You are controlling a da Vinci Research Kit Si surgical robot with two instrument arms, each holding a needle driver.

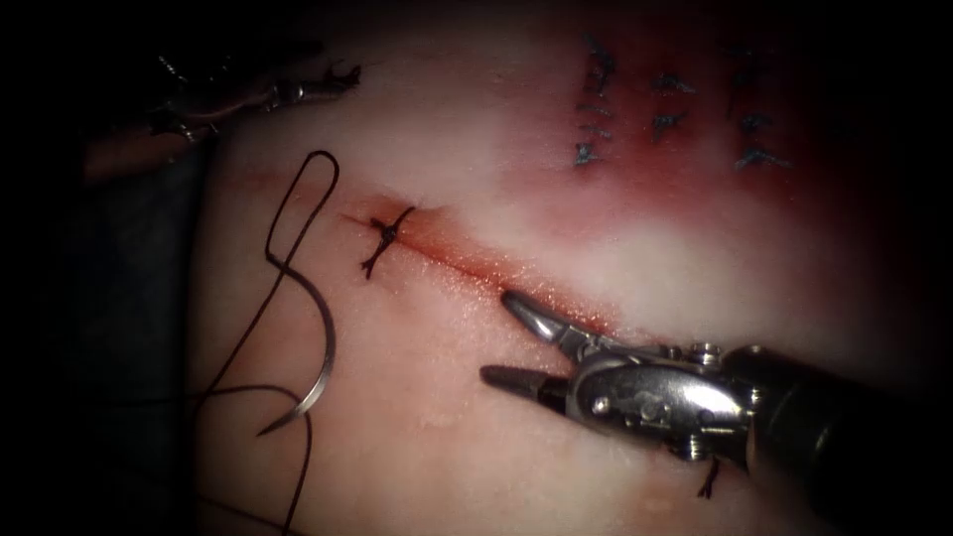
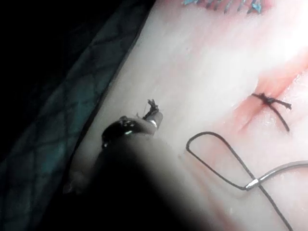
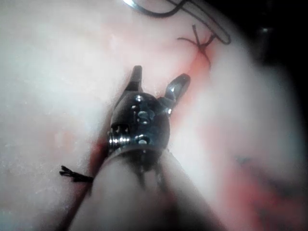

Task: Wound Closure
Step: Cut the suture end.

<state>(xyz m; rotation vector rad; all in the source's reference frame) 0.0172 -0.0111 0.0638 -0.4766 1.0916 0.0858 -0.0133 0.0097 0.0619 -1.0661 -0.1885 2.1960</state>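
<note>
Endoscope view: pale pink slab of pork-belly tissue point(image 1: 476, 119) across the frame, split by a long red cut point(image 1: 467, 260) running from upper left toward lower right. Stained with red fluid point(image 1: 675, 184) at upper right, around rows of short blue-grey stitches point(image 1: 596, 109). Bordered at far left by dark teal quilted cloth point(image 2: 72, 96).

Right arm's dark shaft and silver wristed tool point(image 1: 506, 337) entering from lower right, low over the tissue. Jaws wide apart and holding nothing; upper jaw tip at the edge of the cut, lower jaw over bare tissue left of it. Same spread seen in the right wrist view point(image 3: 156, 82).

Left arm's tool point(image 1: 338, 77) at upper left, well away from the cut; cannot tell whether its jaws are apart or together.

Curved steel needle point(image 1: 318, 372) lying free on the tissue left of the cut, not in the tissue, held by neither tool. Dark thread point(image 1: 298, 189) looping above it and trailing downward. One dark knotted stitch point(image 1: 387, 236) across the cut's upper left end. Small cut end of thread point(image 1: 709, 482) beside the right tool's wrist.
</note>
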